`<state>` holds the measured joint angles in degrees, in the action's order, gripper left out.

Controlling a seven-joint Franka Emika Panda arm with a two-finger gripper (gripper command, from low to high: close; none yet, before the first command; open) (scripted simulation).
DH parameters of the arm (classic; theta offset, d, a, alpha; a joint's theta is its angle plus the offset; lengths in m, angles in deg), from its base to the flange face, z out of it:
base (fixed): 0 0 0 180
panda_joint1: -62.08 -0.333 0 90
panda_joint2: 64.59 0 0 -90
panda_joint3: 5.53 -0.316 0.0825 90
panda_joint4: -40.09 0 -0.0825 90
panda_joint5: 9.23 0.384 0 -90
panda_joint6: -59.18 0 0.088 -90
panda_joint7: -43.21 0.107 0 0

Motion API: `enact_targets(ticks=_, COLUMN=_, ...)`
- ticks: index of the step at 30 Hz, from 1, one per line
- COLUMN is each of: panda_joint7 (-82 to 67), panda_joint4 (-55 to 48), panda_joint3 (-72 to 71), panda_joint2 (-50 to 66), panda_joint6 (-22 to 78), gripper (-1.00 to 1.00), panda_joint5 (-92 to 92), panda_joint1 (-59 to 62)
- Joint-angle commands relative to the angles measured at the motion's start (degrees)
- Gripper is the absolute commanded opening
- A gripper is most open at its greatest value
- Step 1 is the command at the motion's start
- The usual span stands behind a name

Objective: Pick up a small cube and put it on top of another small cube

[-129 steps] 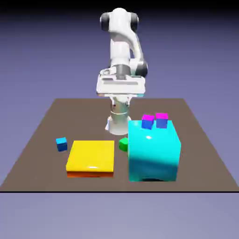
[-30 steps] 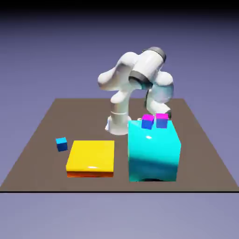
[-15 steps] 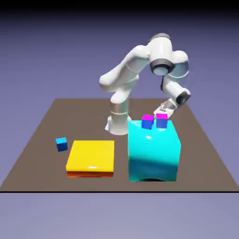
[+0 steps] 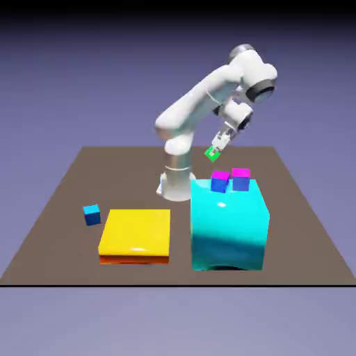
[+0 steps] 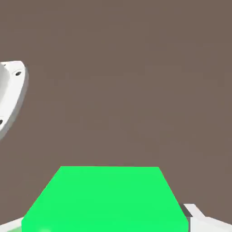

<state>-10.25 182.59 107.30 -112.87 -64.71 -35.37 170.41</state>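
The small green cube hangs in the air above the table, behind the big cyan block, with my gripper shut on it. In the hand view the green cube fills the bottom between my fingertips, over bare brown table. The other small cube, all blue with a lighter top, rests on the table at the exterior view's left, beside the yellow slab. It is far from my gripper, low and to the exterior view's left of it.
A big cyan block carries two blue cubes with magenta tops on its far edge. A flat yellow slab lies left of it. The robot's white base shows at the hand view's left edge.
The arm has swung up from behind the cyan block and the green cube has risen with the gripper, now showing above the block. The green cube left its spot beside the block.
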Motion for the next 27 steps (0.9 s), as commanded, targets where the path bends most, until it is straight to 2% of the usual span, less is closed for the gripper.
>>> enact_targets(ticks=1, panda_joint7=1.47, panda_joint4=-0.03, panda_joint3=-0.33, panda_joint2=-0.22, panda_joint6=-1.53, gripper=-1.0, panda_joint5=0.69, panda_joint1=-2.08)
enact_targets(ticks=11, panda_joint7=16.27, panda_joint4=-0.36, panda_joint3=-3.68, panda_joint2=-2.37, panda_joint6=-16.14, gripper=-1.0, panda_joint5=7.26, panda_joint1=-22.84)
enact_targets(ticks=27, panda_joint7=12.73, panda_joint4=7.5, panda_joint3=7.31, panda_joint2=-22.03, panda_joint6=-27.82, gripper=-1.0, panda_joint5=-8.99, panda_joint1=-56.07)
